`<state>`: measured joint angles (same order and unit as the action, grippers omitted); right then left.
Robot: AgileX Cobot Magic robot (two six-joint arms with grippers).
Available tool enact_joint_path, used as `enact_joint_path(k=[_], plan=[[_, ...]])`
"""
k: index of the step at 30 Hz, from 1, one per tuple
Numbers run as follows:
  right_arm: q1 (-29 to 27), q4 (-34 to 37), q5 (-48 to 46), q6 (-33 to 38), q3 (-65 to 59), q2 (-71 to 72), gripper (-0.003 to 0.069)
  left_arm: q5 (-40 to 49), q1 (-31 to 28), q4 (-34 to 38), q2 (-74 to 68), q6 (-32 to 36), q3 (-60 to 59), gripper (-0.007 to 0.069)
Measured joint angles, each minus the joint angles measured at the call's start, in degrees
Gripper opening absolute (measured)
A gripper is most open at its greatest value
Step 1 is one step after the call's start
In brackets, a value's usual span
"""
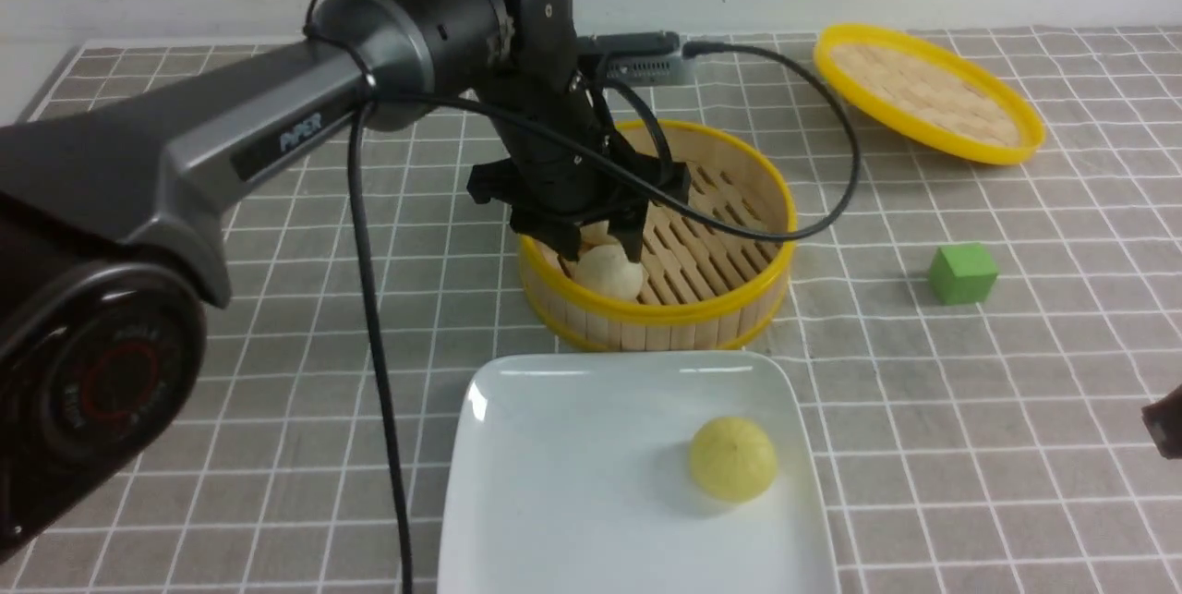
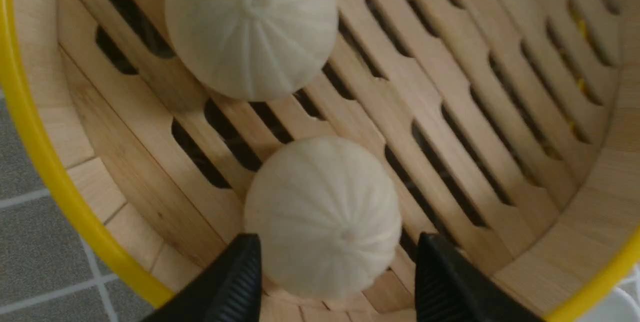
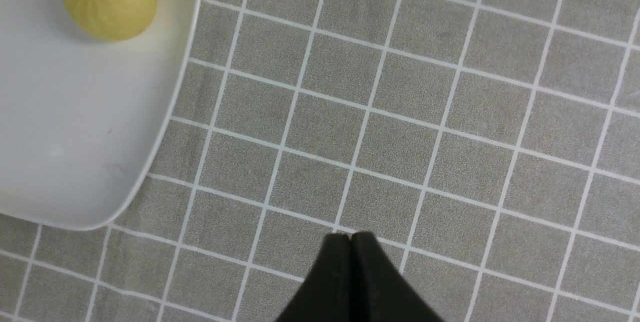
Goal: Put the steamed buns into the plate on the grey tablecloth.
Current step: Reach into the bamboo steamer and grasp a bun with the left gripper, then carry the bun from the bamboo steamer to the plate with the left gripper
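Two off-white steamed buns lie in the bamboo steamer basket (image 1: 739, 298). My left gripper (image 2: 339, 238) reaches down into the basket, open, its black fingers (image 2: 240, 277) on either side of the nearer bun (image 2: 322, 214); one finger touches it and a small gap shows at the other. The second bun (image 2: 252, 26) lies just beyond. From the front, the gripper (image 1: 600, 252) stands over the nearer bun (image 1: 611, 275). A pale yellow bun (image 1: 732, 458) rests on the white plate (image 1: 554, 483). My right gripper (image 3: 351, 236) is shut and empty above the grey tablecloth (image 3: 450, 111), beside the plate (image 3: 75, 136).
The yellow-rimmed woven lid (image 1: 928, 93) lies at the back right. A green cube (image 1: 962, 273) sits to the right of the basket. The left arm's cable (image 1: 369, 317) hangs down across the cloth to the left of the plate.
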<state>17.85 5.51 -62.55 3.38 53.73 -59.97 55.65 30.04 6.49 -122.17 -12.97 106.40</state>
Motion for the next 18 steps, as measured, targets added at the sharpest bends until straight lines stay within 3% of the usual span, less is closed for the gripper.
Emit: enact_joint_path(k=[5, 6, 10, 12, 18], plan=[[0.0, 0.18, 0.0, 0.0, 0.0, 0.0, -0.0002, -1.45, 0.0, -0.19, -1.2, -0.19, 0.0, 0.0319], [0.0, 0.18, 0.0, 0.0, 0.0, 0.0, -0.0001, -2.13, 0.0, -0.19, -1.27, -0.23, 0.04, 0.0233], [0.0, 0.18, 0.0, 0.0, 0.0, 0.0, 0.0, -1.39, 0.0, 0.45, -1.2, -0.23, 0.56, 0.0064], [0.0, 0.32, -0.06, 0.0, 0.0, 0.0, 0.0001, 1.07, 0.0, 0.57, 0.12, -0.23, 1.72, 0.0028], [0.0, 1.38, 0.0, 0.0, 0.0, 0.0, 0.0003, 11.9, 0.0, -0.41, 10.85, 1.53, 6.2, 0.0025]])
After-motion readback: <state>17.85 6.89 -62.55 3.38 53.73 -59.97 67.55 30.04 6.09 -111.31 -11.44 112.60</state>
